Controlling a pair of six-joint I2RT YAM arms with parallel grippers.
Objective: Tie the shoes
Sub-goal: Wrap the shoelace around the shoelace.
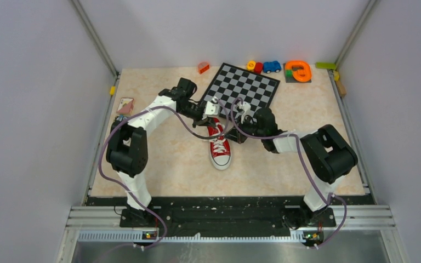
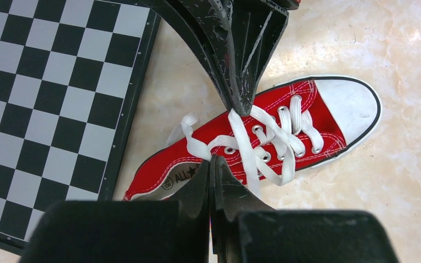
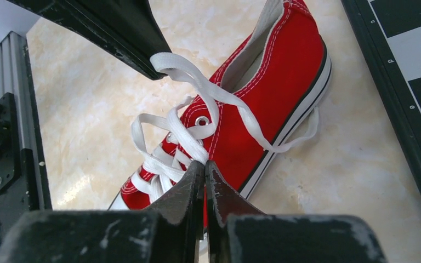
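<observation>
The red sneaker [image 1: 220, 150] lies on the table with its white toe cap toward the near edge. It also shows in the left wrist view [image 2: 154, 167] and the right wrist view [image 3: 274, 82]. Its white laces [image 2: 246, 145] are loose and pulled up from the eyelets. My left gripper [image 2: 214, 160] is shut on a strand of lace just above the shoe's opening [image 1: 212, 109]. My right gripper [image 3: 204, 164] is shut on another strand over the tongue [image 1: 242, 112]. The two grippers sit close together above the heel end, each with a strand [image 3: 197, 87] hanging slack.
A black-and-white chessboard [image 1: 244, 87] lies just behind the shoe, its edge close to the heel [image 2: 44, 98]. Small toys line the back edge: a red block [image 1: 203, 68], a blue car [image 1: 272, 67], an orange piece [image 1: 299, 71]. A card [image 1: 125, 105] lies at the left.
</observation>
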